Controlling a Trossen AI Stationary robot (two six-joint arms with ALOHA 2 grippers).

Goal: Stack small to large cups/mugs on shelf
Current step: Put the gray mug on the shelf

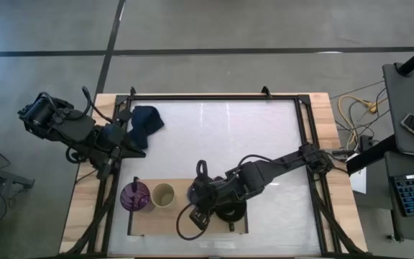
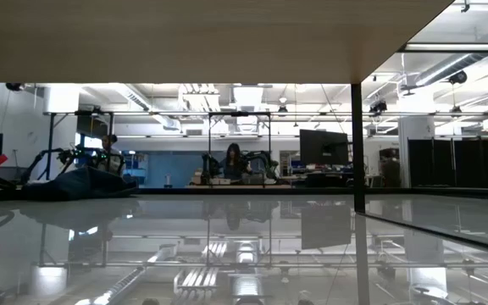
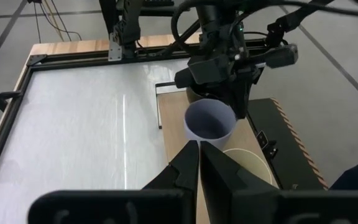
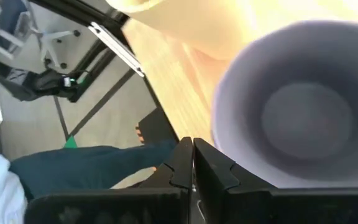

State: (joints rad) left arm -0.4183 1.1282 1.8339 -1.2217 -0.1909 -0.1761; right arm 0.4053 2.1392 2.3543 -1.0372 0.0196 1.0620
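I'm running this rig in a robotics lab: a big open hall with exposed ceiling ducts, strip lighting and polished concrete floor. Across the room a person sits among monitors and more arm rigs.

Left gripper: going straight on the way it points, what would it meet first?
The left gripper would probably meet the lavender-grey mug, standing near the right gripper; the beige cup sits just beside that line. Depth is unclear.
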